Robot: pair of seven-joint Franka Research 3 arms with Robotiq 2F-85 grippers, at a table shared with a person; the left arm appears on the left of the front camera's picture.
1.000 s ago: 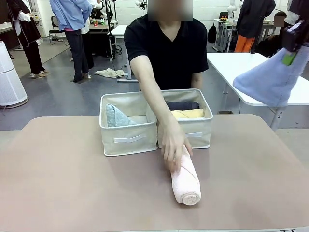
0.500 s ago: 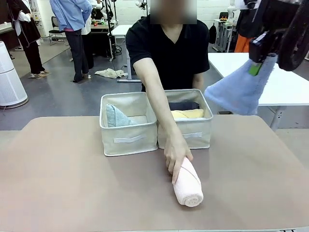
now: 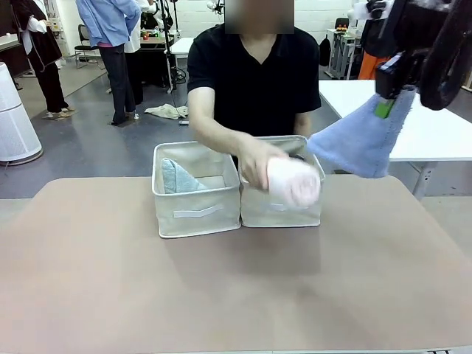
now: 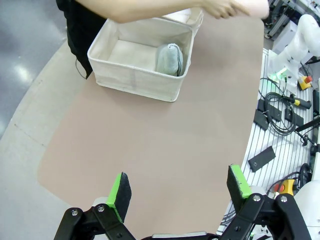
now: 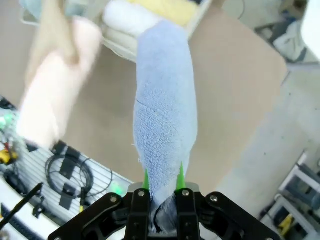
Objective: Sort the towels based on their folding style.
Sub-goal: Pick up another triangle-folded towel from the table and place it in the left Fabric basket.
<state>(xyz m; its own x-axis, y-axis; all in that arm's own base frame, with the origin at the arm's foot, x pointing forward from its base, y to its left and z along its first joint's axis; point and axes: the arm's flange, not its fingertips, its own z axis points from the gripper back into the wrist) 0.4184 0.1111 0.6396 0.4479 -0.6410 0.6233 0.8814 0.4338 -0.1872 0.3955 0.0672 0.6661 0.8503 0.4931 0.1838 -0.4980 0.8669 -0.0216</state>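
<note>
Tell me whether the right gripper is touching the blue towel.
Touching: the right wrist view shows the right gripper shut on the blue towel.

A pinkish-brown table (image 3: 110, 280) with rounded corners lay across the foreground. Two beige fabric bins stood on it side by side, touching, towards the far edge: the left bin (image 3: 193, 214) and the right bin (image 3: 258, 212). The left bin had a pale strap handle on its front. A person in a black T-shirt (image 3: 254, 81) stood just behind them. Farther off were a white table (image 3: 435, 140), a white cylindrical appliance (image 3: 13, 122) and a crumpled cloth (image 3: 168, 111) on the grey floor.
</note>
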